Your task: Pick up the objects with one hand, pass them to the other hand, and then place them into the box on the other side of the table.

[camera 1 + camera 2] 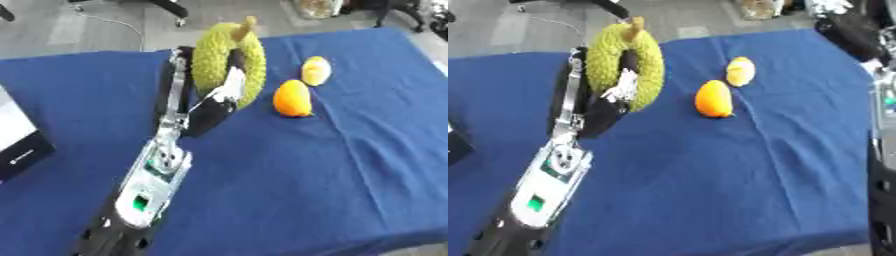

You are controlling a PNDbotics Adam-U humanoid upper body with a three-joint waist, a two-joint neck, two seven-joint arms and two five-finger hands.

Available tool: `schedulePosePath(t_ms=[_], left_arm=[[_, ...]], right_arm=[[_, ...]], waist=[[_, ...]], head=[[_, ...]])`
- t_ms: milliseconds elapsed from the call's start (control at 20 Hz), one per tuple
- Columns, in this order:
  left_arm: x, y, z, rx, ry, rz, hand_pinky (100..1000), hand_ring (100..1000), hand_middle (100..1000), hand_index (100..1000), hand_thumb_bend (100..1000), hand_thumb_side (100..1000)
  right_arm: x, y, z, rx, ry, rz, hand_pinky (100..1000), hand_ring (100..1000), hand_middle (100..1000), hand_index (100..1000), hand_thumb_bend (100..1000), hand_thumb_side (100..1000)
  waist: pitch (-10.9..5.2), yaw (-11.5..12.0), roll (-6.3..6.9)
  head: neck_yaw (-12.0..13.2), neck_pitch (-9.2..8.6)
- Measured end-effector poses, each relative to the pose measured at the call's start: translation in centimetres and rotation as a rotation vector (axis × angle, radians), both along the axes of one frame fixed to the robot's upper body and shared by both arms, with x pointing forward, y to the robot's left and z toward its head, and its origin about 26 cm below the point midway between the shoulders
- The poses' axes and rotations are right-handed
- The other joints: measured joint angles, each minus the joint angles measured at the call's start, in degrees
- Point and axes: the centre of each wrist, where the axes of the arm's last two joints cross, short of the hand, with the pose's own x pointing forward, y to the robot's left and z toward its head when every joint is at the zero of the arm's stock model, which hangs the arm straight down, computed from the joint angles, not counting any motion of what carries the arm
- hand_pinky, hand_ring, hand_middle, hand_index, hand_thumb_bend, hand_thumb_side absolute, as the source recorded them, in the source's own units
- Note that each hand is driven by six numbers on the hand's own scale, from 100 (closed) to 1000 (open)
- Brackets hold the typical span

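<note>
— Where is the bumpy green fruit (229,62)?
— Up off the blue table (289,165), held in the left hand (214,107), fingers wrapped round it.
— How many more fruits?
— Two: one orange fruit (292,99) just right of the green one, one yellow fruit (316,70) behind that.
— And the right hand (852,34)?
— Far right of the green fruit. Fingers: cannot tell.
— Any boxes?
— One box (19,142), well left.

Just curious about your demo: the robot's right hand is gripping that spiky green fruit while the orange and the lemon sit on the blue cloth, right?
Nearly. The left hand holds the spiky green fruit, as the left eye view shows. The orange and lemon do sit on the blue cloth.
</note>
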Motion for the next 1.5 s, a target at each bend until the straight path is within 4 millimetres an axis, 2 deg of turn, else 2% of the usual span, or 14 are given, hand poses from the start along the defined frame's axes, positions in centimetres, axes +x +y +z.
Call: schedulePosePath(t_ms=[100,200,300,400,650,1050,1300,1500], left_arm=[[0.3,2.8,1.1,0.022,-0.018,0.100,167,112,100,369,100,465],[0.5,5.7,2.3,0.068,-0.033,0.217,172,117,100,376,100,441],[0.8,8.6,3.1,0.134,-0.027,0.349,176,121,100,381,100,403],[1.3,11.6,3.4,0.212,0.009,0.496,177,121,100,388,100,370],[3.7,18.7,2.0,0.332,0.225,0.838,174,118,100,388,100,329],[6.0,28.9,-0.9,0.419,0.573,1.268,184,130,100,403,100,225],[5.8,33.6,-4.4,0.515,0.819,1.414,205,148,107,396,100,153],[4.8,36.1,-7.7,0.605,1.016,1.454,276,202,157,451,100,100]], right_arm=[[-0.4,-0.9,-0.6,0.019,-0.003,-0.049,800,727,645,842,100,612],[-0.7,-1.5,-1.3,0.033,0.001,-0.088,795,719,634,833,100,605],[-0.9,-1.9,-2.0,0.047,0.014,-0.118,792,714,628,829,100,603],[-1.1,-2.3,-2.8,0.060,0.032,-0.146,788,708,623,825,100,602],[-1.4,-2.7,-3.6,0.073,0.057,-0.187,785,703,618,822,100,600],[-1.5,-2.8,-4.1,0.079,0.080,-0.203,781,696,612,819,100,604],[-1.6,-2.9,-4.3,0.079,0.090,-0.206,779,693,609,818,100,604],[-1.6,-2.9,-4.4,0.078,0.094,-0.207,778,692,610,818,100,602]], waist=[[-0.01,0.01,0.87],[-0.02,-0.01,1.28],[-0.23,-0.10,1.52],[-1.02,-0.28,1.80],[-1.34,-0.57,2.00],[-1.48,-0.72,2.21],[-1.57,-0.84,2.57],[-1.86,-1.02,2.79]], head=[[5.90,0.00],[10.19,-0.01],[12.84,-0.01],[14.35,-0.02],[16.06,-0.02],[16.14,-0.02],[15.94,-0.02],[15.93,-0.02]])
